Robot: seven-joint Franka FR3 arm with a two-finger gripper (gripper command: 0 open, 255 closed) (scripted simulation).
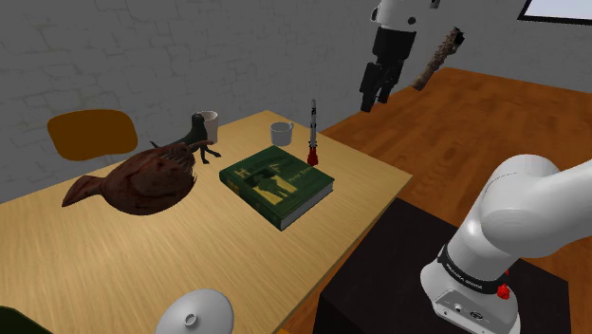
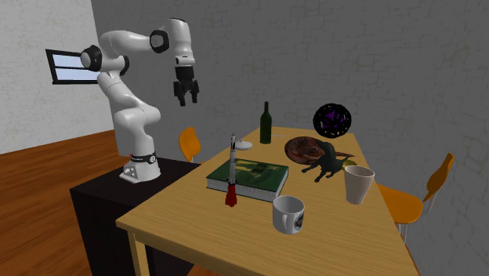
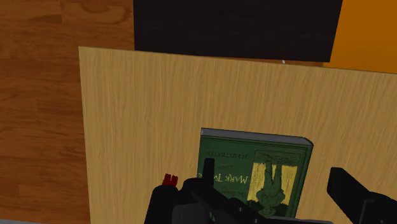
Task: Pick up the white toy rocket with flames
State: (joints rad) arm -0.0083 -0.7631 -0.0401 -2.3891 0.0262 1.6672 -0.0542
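While hand (image 1: 373,101) hangs open, rocket (image 1: 312,139) upright well below, beside book (image 1: 277,183)

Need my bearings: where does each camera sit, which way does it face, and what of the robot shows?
Shoulder view: beside the stand, looking down across the table; arm and raised tool show.
Second exterior view: across the table, facing back at the whole arm and stand.
Wrist view: on the wrist, looking down at the table edge; open fingers show.
Shared: all three show the green book and rocket.
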